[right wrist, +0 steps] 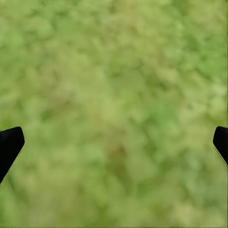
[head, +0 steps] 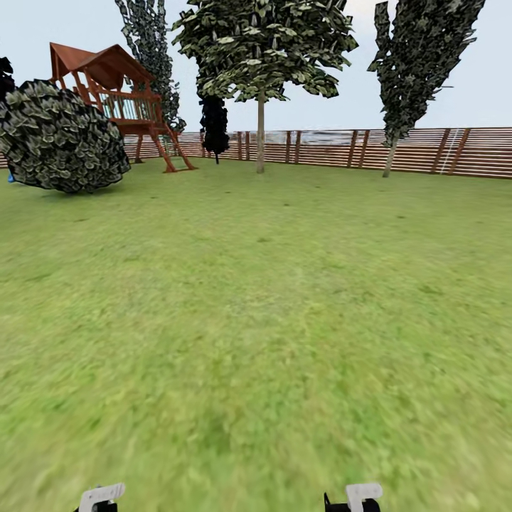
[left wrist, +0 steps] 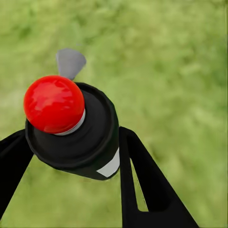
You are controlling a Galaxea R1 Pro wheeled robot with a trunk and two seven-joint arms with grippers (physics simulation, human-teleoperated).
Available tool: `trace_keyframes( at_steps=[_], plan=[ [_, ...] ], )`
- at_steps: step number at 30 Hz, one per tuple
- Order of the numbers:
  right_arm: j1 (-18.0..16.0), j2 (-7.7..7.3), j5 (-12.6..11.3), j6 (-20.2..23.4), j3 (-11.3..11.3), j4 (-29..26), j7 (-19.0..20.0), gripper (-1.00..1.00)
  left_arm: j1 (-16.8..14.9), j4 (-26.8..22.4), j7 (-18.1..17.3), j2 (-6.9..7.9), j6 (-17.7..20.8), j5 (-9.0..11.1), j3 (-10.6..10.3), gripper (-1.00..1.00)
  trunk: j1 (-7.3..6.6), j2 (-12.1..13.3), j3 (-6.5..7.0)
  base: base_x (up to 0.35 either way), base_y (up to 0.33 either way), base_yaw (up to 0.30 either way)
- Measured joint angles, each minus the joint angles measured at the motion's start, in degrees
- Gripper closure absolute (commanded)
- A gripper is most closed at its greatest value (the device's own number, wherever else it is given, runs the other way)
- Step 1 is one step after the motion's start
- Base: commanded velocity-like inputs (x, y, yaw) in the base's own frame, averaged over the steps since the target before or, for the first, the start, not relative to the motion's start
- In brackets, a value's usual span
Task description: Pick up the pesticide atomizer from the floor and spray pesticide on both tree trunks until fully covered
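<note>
Left wrist: gripper (left wrist: 71, 156) clamps pesticide atomizer (left wrist: 71, 126)

Two hands: left (left wrist: 71, 156), right (right wrist: 114, 142). One spray bottle (left wrist: 76, 128) with one red cap (left wrist: 53, 103). Head view: four trees, upper centre (head: 261, 135), upper right (head: 390, 153), upper left (head: 153, 50), and a narrow dark one just left of the centre tree. One round bush (head: 60, 139) upper left. One wooden playhouse (head: 117, 99). One slatted fence (head: 427, 151).

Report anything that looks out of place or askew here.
Nothing stands out. The pesticide atomizer sits intact between the left gripper fingers, the right gripper is open over plain lawn, and the fence stands straight.
</note>
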Motion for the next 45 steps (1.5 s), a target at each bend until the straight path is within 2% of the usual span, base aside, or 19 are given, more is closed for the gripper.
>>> trace_keyframes(
  at_steps=[4, 7, 19, 24, 45],
  plan=[
    [0.0, 0.0, 0.0, 0.0, -0.01, 0.0, 0.0, -1.0, 0.0, 0.39, -0.36, -0.05, -0.38, -3.57, 0.14, 1.0, 0.0, 0.0, 0.0, 0.306, 0.0, 0.0],
    [0.0, 0.0, 0.0, 0.0, -0.01, -0.01, 0.0, -1.0, 0.0, 0.72, -0.55, -0.05, -0.58, -4.31, 0.26, 1.0, 0.01, 0.0, 0.0, 0.242, 0.0, 0.0],
    [0.0, 0.0, 0.0, 0.0, 0.01, 0.0, 0.0, -1.0, 0.5, 3.28, -0.58, -0.03, -1.94, -4.24, 0.49, 1.0, 0.01, 0.0, 0.0, 0.237, 0.0, 0.0],
    [0.0, 0.0, 0.0, 0.0, 0.0, -0.01, 0.0, -1.0, 1.53, 3.36, -0.58, -0.05, -2.02, -4.31, 0.37, 1.0, 0.01, 0.0, 0.0, 0.237, 0.0, 0.0],
    [0.0, 0.0, 0.0, 0.0, -0.01, 0.0, 0.0, -1.0, 1.43, 1.91, -0.2, -0.08, -2.15, -3.92, 0.99, 1.0, 0.0, 0.0, 0.0, 0.305, 0.0, 0.0]
  ],
)
